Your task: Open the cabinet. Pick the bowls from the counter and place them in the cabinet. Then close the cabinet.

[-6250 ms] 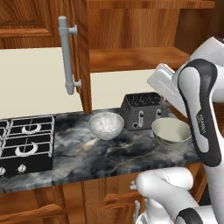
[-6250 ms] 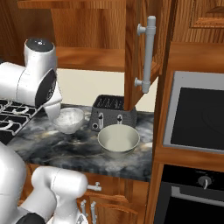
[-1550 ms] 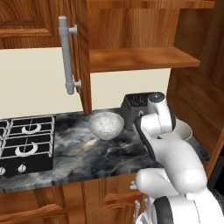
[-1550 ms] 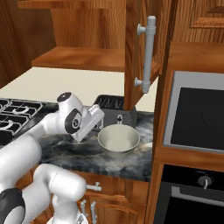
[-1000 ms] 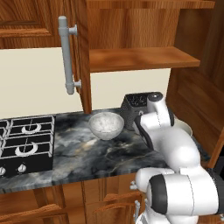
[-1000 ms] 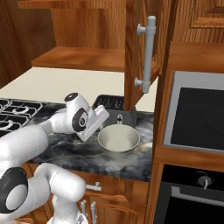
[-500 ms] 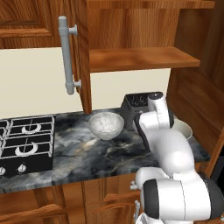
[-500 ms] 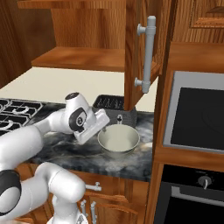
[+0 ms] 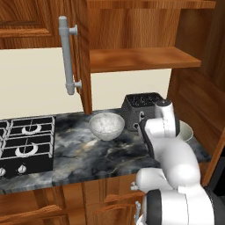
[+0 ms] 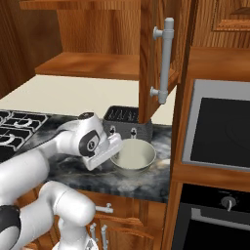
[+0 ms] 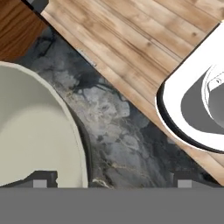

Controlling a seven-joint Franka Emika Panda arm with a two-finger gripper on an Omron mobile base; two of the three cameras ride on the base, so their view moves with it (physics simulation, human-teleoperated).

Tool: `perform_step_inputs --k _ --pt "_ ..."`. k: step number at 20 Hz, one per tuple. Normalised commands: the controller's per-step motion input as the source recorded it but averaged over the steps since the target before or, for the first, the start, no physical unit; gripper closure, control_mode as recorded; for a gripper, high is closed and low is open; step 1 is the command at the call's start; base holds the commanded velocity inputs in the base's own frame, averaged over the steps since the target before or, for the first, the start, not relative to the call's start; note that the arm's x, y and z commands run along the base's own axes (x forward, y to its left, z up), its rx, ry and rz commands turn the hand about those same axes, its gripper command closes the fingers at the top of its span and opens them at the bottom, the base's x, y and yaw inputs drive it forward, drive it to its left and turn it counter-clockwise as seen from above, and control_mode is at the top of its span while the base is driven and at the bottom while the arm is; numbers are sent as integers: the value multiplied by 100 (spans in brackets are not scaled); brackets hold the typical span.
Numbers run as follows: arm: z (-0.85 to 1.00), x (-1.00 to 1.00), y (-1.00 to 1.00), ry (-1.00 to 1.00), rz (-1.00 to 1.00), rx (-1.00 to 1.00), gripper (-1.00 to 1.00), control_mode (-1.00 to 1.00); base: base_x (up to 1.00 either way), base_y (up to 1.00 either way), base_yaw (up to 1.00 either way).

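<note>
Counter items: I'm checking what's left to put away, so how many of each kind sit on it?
Bowls: 2, a speckled bowl and a cream bowl
Toaster: 1
Total: 3

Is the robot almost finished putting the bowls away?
Not yet. The cabinet is open, so that step looks done. Both bowls are on the counter: the speckled bowl by the toaster, and the cream bowl, where the open gripper sits at its rim, holding nothing. Left: lift both bowls onto the shelf, then close the doors.
</note>
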Motion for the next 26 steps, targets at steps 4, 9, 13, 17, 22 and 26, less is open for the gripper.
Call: perform_step_inputs --k 4,9,13,17,22,26 --pt "-29 4 0 -1 0 2 -100 -100 0 0 0" --pt "-17 22 0 -3 1 0 -100 -100 0 0 0" --pt "0 23 -4 -3 3 0 -100 -100 0 0 0" --pt "0 24 -5 -1 1 0 -100 -100 0 0 0" --pt "0 38 -7 0 0 0 -100 -100 0 0 0" --pt "-2 38 -8 0 1 0 -100 -100 0 0 0"
